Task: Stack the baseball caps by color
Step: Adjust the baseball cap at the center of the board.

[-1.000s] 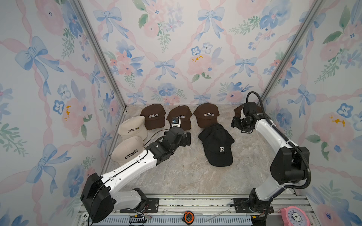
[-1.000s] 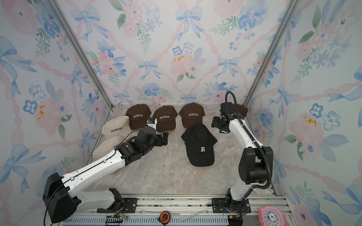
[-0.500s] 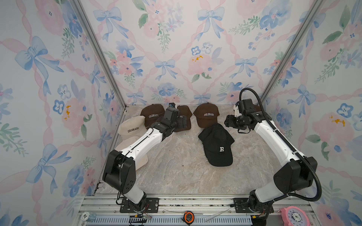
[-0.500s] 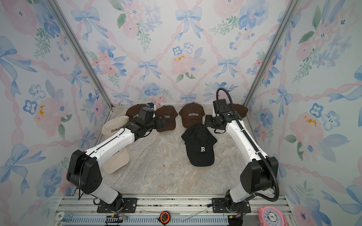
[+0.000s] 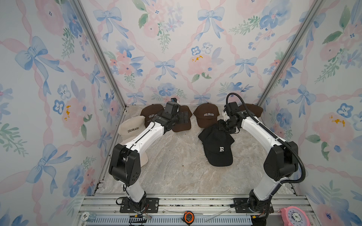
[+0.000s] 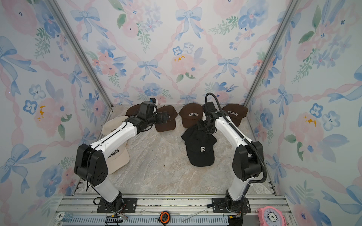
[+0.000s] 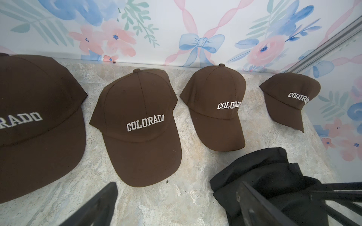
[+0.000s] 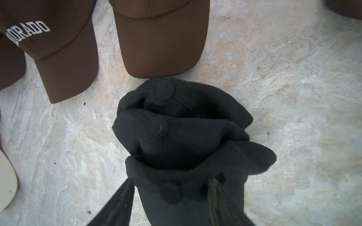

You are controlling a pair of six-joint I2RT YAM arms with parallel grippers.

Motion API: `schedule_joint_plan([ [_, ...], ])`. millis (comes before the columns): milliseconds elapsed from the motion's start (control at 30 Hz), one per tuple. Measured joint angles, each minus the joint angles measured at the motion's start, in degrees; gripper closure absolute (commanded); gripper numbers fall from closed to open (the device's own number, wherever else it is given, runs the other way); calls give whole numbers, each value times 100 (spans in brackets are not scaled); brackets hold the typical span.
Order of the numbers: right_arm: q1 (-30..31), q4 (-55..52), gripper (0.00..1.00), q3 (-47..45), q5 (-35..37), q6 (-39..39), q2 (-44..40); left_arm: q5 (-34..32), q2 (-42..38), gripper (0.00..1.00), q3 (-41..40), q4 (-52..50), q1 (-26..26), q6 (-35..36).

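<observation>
We are closing our right gripper [image 8: 172, 195] around the black caps [image 8: 182, 137]. Our left gripper [image 7: 172, 207] is hanging wide open near the table's back edge, empty. Next we are needing a firm pinch.

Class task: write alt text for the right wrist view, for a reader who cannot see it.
A pile of three black caps lies on a marbled tabletop, with the right pincer straddling the nearest cap. Beyond it are four brown caps, one lettered in white, and a cream cap's edge.
</observation>
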Motion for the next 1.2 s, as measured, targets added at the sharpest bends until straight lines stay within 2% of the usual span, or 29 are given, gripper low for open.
schedule_joint_plan([
  [100, 15, -39, 53, 138, 70, 17, 175, 46, 0, 2, 111, -28, 17, 92],
  [433, 350, -55, 50, 212, 380, 96, 356, 179, 0, 2, 162, -114, 149, 297],
  [567, 348, -50, 44, 243, 428, 153, 485, 197, 0, 2, 162, -146, 177, 369],
  [867, 348, -319, 20, 575, 431, 127, 472, 197, -4, 2, 160, -162, 188, 393],
  [1200, 291, -669, 16, 1556, 404, -61, 273, 243, -13, 2, 170, -181, 188, 308],
])
